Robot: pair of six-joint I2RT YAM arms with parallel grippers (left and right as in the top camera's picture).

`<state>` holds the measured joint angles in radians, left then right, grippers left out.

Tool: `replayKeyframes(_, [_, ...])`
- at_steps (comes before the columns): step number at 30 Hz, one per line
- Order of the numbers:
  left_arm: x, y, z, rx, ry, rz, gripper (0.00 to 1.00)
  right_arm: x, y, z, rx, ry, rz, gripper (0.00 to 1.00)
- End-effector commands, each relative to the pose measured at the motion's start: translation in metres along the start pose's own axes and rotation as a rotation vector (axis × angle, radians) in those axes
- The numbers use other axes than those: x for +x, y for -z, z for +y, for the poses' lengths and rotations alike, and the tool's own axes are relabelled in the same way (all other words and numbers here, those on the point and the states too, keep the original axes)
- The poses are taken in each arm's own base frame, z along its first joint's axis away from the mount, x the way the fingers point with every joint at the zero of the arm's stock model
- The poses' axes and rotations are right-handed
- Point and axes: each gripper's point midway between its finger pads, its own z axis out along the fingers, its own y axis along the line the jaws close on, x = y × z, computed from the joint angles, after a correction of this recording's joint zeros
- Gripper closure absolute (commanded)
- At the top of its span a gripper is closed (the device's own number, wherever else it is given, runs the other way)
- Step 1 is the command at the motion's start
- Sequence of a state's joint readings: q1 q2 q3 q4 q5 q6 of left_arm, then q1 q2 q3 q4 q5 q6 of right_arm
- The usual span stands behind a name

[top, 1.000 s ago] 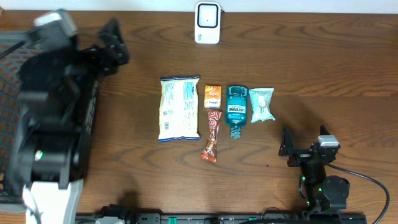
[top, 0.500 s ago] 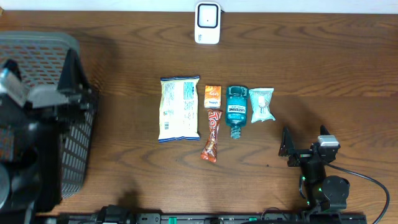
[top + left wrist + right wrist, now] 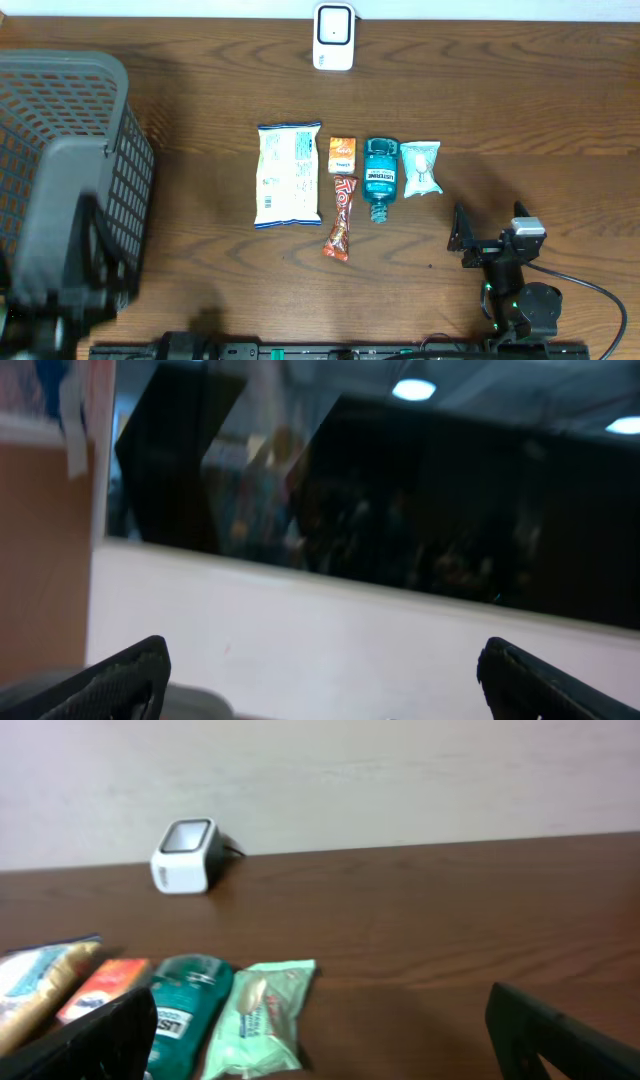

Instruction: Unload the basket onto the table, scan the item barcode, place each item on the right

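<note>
Seemingly "Listerine" on teal bottle [image 3: 380,180]

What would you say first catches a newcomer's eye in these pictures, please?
Probably the big grey mesh basket looming over the left end of the table. Next comes the tidy row of packaged goods mid-table, from the white snack bag to the teal mouthwash bottle and pale green pouch, with the white scanner alone at the far edge.
</note>
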<state>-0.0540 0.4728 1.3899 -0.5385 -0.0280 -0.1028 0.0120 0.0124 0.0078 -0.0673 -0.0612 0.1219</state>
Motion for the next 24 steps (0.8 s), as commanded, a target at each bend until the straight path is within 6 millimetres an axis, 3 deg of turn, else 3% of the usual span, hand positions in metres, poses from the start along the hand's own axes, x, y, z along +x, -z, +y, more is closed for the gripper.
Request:
replayKeyframes(1, [-0.005, 0.029, -0.016, 0.104, 0.018, -0.034, 0.02, 0.001, 0.001, 0.014, -0.08, -0.178, 0.011, 0.01])
replayKeyframes(5, [-0.012, 0.055, -0.032, 0.215, 0.037, -0.071, 0.02, 0.001, 0.008, 0.053, -0.299, -0.431, 0.079, 0.01])
replayKeyframes(8, [-0.024, 0.059, -0.032, 0.209, 0.036, -0.123, 0.02, 0.005, 0.022, 0.085, -0.488, -0.508, 0.168, 0.01])
replayKeyframes(10, [-0.029, 0.058, -0.029, 0.192, 0.038, -0.142, 0.02, 0.007, 0.029, 0.096, -0.559, -0.51, 0.201, 0.01])
replayKeyframes(16, [-0.021, 0.065, -0.027, 0.188, 0.039, -0.123, 0.02, 0.009, 0.041, 0.111, -0.665, -0.503, 0.247, 0.01])
replayKeyframes(21, [-0.014, 0.109, -0.022, 0.202, 0.038, -0.2, 0.02, 0.011, 0.051, 0.122, -0.753, -0.45, 0.263, 0.01])
replayKeyframes(24, [-0.01, 0.12, -0.02, 0.206, 0.038, -0.221, 0.02, 0.012, 0.052, 0.123, -0.761, -0.433, 0.265, 0.01])
